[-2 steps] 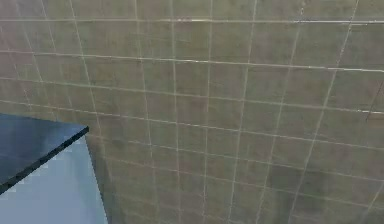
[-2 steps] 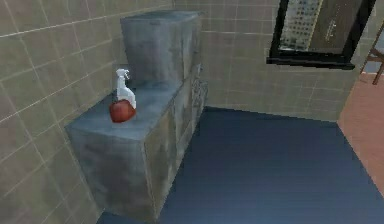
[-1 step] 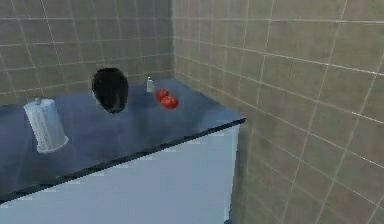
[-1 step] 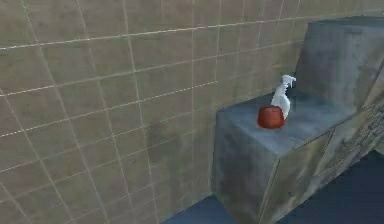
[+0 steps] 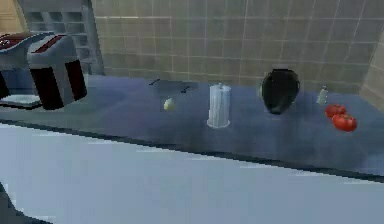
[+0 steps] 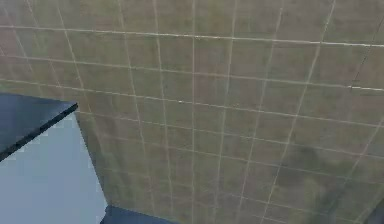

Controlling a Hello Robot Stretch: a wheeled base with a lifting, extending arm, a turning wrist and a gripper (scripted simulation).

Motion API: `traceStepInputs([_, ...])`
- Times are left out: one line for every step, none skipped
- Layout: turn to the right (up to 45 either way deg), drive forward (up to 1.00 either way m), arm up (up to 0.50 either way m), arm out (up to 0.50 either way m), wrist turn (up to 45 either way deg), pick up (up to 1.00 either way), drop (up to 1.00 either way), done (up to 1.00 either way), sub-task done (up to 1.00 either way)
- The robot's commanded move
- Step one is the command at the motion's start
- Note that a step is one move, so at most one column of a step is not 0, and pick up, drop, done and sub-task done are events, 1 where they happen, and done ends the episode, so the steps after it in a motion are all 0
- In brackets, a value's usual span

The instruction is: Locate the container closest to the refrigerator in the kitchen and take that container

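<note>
On a dark blue-grey countertop (image 5: 120, 110) stands a pale, upright, ribbed cylindrical container (image 5: 218, 105) near the middle. To its right sits a black rounded vessel (image 5: 280, 90). A small pale shaker-like thing (image 5: 322, 96) stands further right, beside red round items (image 5: 342, 117) that look like tomatoes. A small yellowish blob (image 5: 169, 103) lies left of the cylinder.
A red, black and silver appliance (image 5: 45, 68) stands at the counter's left end. The counter front (image 5: 150, 185) is light grey. Tan tiled wall (image 5: 230, 35) runs behind. In the arm side view, a counter corner (image 6: 30, 115) meets a tiled wall (image 6: 240, 110).
</note>
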Motion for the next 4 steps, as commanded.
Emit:
traceStepInputs([-45.0, 0.00, 0.00, 0.00, 0.0, 0.00, 0.00, 0.00, 0.00])
traceStepInputs([-21.0, 0.00, 0.00, 0.00, 0.0, 0.00, 0.00, 0.00, 0.00])
traceStepInputs([45.0, 0.00, 0.00, 0.00, 0.0, 0.00, 0.00, 0.00, 0.00])
traceStepInputs([45.0, 0.00, 0.00, 0.00, 0.0, 0.00, 0.00, 0.00, 0.00])
